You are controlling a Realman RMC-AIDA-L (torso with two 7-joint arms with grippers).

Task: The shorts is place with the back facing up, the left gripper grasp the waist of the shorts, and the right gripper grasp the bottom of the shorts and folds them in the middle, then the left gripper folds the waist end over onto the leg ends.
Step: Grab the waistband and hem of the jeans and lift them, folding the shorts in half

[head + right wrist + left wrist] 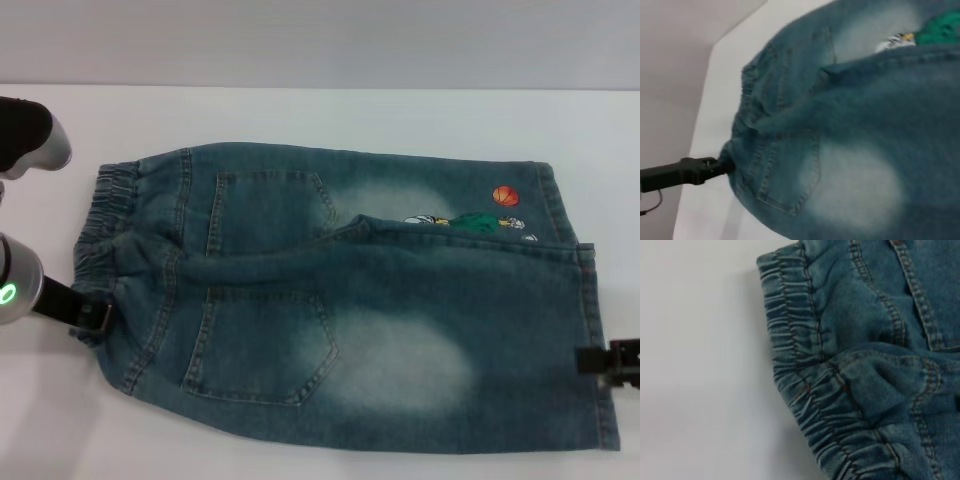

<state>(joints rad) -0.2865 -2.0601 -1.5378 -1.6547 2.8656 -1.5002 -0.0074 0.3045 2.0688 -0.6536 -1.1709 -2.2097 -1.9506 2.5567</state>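
Head view, left gripper point(97, 318): we see its black fingers closing on the waist of the shorts point(112, 225) at the near corner.
Right gripper point(603, 360): we find its black tip at the bottom of the shorts point(590, 330), above the near leg hem; we cannot tell how its fingers stand.
Shorts point(350, 320): back pockets up, flat on the white table point(300, 115), waist toward our left, the near half lifted and overlapping the far leg.
Print: an orange basketball point(507, 196) on the far leg.
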